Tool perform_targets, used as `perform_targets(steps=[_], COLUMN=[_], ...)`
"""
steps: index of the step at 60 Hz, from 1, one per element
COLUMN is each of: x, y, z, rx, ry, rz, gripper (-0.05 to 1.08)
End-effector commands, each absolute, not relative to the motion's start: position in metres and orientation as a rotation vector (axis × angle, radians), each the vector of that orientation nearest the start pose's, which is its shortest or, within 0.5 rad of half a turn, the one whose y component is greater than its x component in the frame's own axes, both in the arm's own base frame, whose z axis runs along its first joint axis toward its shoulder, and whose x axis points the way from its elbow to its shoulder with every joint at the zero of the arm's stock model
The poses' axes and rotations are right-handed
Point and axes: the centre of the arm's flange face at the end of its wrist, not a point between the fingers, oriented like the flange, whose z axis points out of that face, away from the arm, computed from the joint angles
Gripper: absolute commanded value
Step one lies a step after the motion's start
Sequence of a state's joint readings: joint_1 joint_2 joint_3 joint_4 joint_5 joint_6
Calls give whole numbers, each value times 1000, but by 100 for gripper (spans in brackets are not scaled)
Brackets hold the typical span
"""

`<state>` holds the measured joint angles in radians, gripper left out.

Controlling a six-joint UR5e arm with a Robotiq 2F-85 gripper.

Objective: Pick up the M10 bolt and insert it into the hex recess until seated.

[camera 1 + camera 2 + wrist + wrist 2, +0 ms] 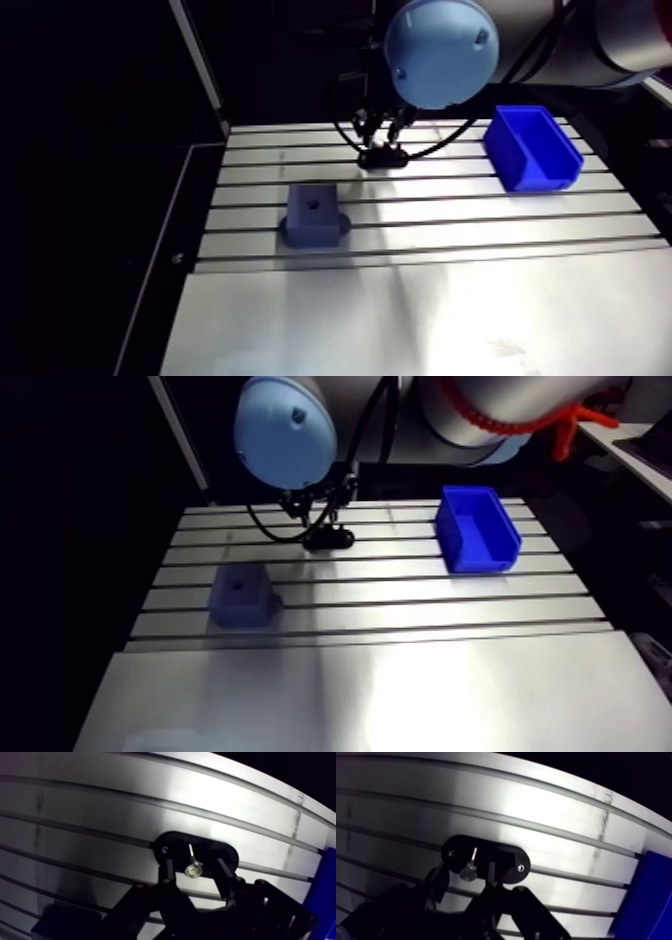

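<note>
Nearest lies the smooth, unslotted part of the slotted aluminium table (430, 310), bright with glare. Beyond it, on the first slotted rows at the left, sits a dark blue square block on a rounded base (312, 222). It has a small dark hole (313, 203) in its top face, and the hole's outline is too small to make out.

Farther back, about the middle of the table, the black two-fingered gripper (195, 861) hangs low over a black oval holder plate (176, 844). The plate lies flat along one of the slots with a small screw near each end. In the wrist view a shiny metal bolt (193, 870) is on this plate, its bright head between the fingers and its thin shank pointing away from the gripper. I cannot tell whether it stands upright or lies flat. The black fingers (169, 868) stand apart, one on each side of the bolt's head, with dark plate showing in the gaps, so nothing is gripped.

At the far right, well apart from the holder, stands a bright blue plastic open-fronted bin (545, 178).
</note>
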<state>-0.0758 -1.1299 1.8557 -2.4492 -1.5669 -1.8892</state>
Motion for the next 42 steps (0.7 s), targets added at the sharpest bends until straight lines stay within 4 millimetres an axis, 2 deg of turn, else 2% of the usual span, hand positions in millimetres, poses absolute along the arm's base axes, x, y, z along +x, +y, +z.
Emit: perform_targets(steps=[1,28,42], x=[-599,-601,-601], y=[-89,-89,-89], z=[202,202,202], rx=[-400,-397,-399], ry=[3268,3267,3265], rz=[43,45,47], gripper=[50,59,59])
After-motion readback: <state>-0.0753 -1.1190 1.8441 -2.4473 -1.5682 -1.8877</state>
